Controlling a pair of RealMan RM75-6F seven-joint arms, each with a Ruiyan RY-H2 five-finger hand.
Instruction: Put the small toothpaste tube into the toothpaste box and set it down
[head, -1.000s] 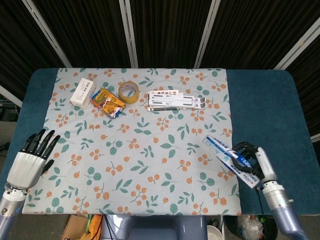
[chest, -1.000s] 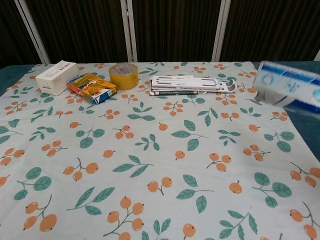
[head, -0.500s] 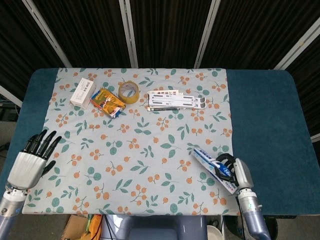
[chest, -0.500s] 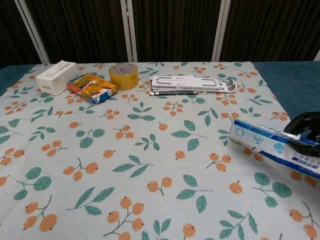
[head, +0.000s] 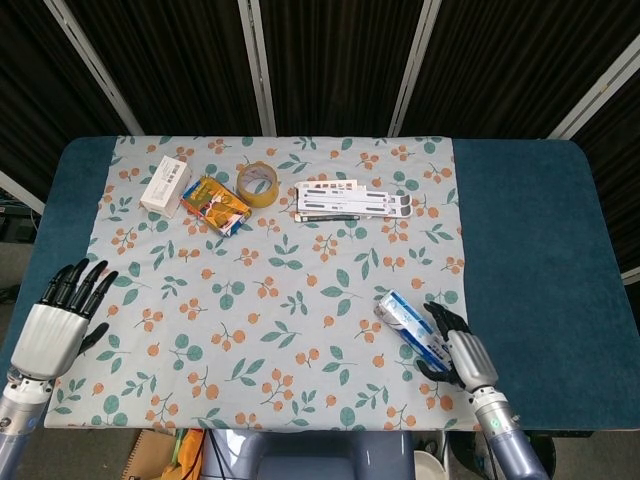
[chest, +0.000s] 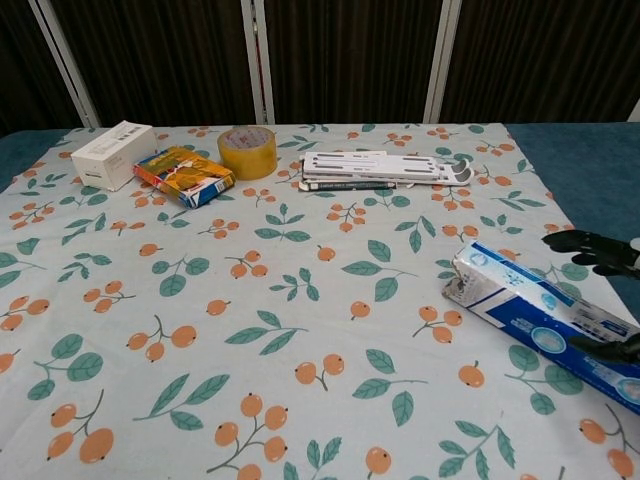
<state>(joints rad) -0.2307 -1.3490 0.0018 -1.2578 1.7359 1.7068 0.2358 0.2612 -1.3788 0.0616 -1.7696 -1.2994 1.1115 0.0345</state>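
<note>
The blue-and-white toothpaste box lies flat on the floral cloth at the front right, its flapped end pointing to the middle of the table. My right hand is at the box's near end. Its dark fingers are spread above and below the box with a gap showing, so it does not grip it. No toothpaste tube shows outside the box. My left hand hovers at the front left edge, fingers apart and holding nothing.
Along the back of the cloth lie a white carton, a colourful flat pack, a yellow tape roll and a flat white stand. Blue table surface flanks the cloth.
My right hand carried the toothpaste box down and leftwards from mid-air onto the cloth, then spread its fingers off it. The left hand barely moved.
</note>
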